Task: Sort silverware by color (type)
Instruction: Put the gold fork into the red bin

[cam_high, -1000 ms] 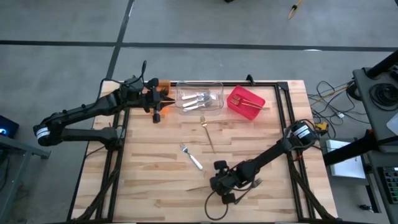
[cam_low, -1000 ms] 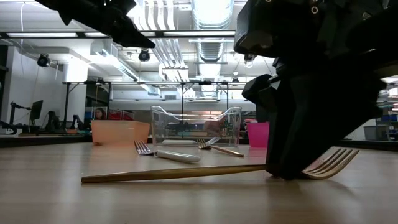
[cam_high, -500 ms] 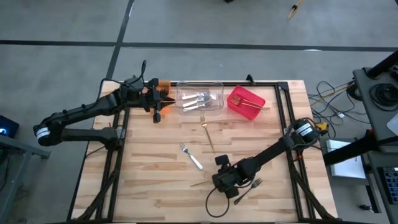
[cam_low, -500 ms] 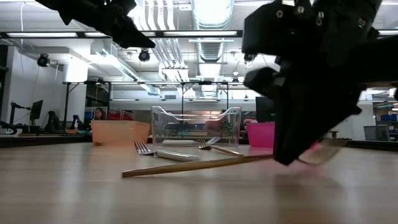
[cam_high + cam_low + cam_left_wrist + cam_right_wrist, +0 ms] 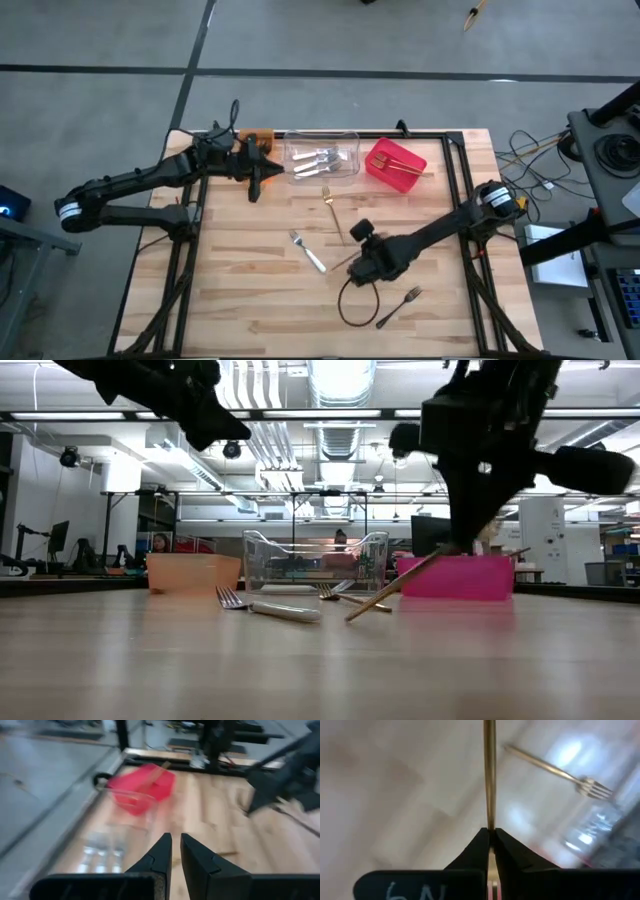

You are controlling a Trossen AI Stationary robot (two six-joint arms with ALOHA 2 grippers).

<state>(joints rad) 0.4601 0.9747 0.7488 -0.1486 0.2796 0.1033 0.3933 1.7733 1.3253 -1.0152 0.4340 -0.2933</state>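
Observation:
My right gripper (image 5: 362, 265) is shut on a gold fork (image 5: 343, 264) above the middle of the table, as the right wrist view (image 5: 490, 831) and the low view (image 5: 455, 550) also show. My left gripper (image 5: 268, 172) hovers at the far left over the mostly hidden orange bin (image 5: 257, 136). Its fingers (image 5: 165, 851) are shut and empty. A silver fork (image 5: 308, 250) and a second gold fork (image 5: 333, 212) lie flat on the table. A dark-looking fork (image 5: 398, 306) lies near the front edge. My right gripper pinches the gold fork's slim handle (image 5: 490, 822) between its two fingers, coming from above. The fork is tilted, and its long end (image 5: 365, 608) slants down toward the table's left. I cannot tell whether that low end touches the table.
A clear bin (image 5: 322, 158) holding silver forks and a red bin (image 5: 395, 165) holding gold forks stand at the far edge. A black cable loop (image 5: 352, 305) hangs from my right gripper. Bare wood lies on the left half of the table.
My right gripper has risen and gone toward the table's far edge with the gold fork. The fork lay flat on the table and now hangs tilted in the hold. My left gripper has turned a little in place.

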